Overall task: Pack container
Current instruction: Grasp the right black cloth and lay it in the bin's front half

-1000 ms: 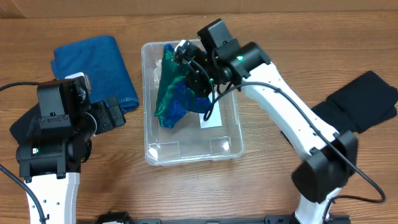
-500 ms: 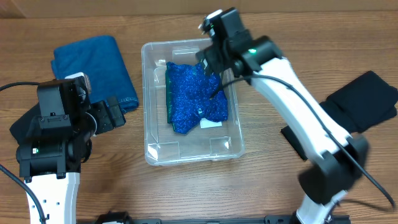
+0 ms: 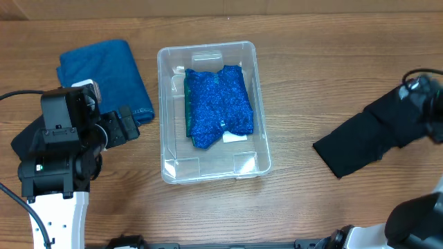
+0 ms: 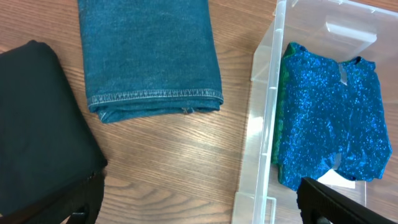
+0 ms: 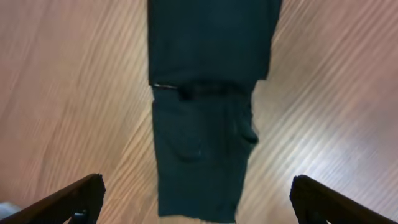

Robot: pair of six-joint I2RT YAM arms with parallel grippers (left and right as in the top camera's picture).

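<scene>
The clear container (image 3: 162, 117) stands mid-table with a sparkly blue cloth (image 3: 218, 104) lying flat inside it, partly over a white label (image 3: 237, 137). My left gripper (image 3: 128, 128) hovers open and empty just left of the container. In the left wrist view its wall (image 4: 261, 124) and the sparkly cloth (image 4: 329, 118) lie to the right of my left gripper (image 4: 199, 205). My right gripper (image 5: 199, 202) hangs open and empty above a long dark cloth (image 5: 211, 112). In the overhead view the right arm (image 3: 423, 97) is a blur at the right edge.
A folded blue denim cloth (image 3: 104, 76) lies at the back left, and shows again as folded denim (image 4: 149, 56). A black cloth (image 3: 24, 138) lies under the left arm. Another black cloth (image 3: 374, 135) stretches across the right side of the table.
My right gripper opened and let the sparkly blue cloth drop flat into the container. It then swung away to the right, over the black cloth. The left arm has not moved.
</scene>
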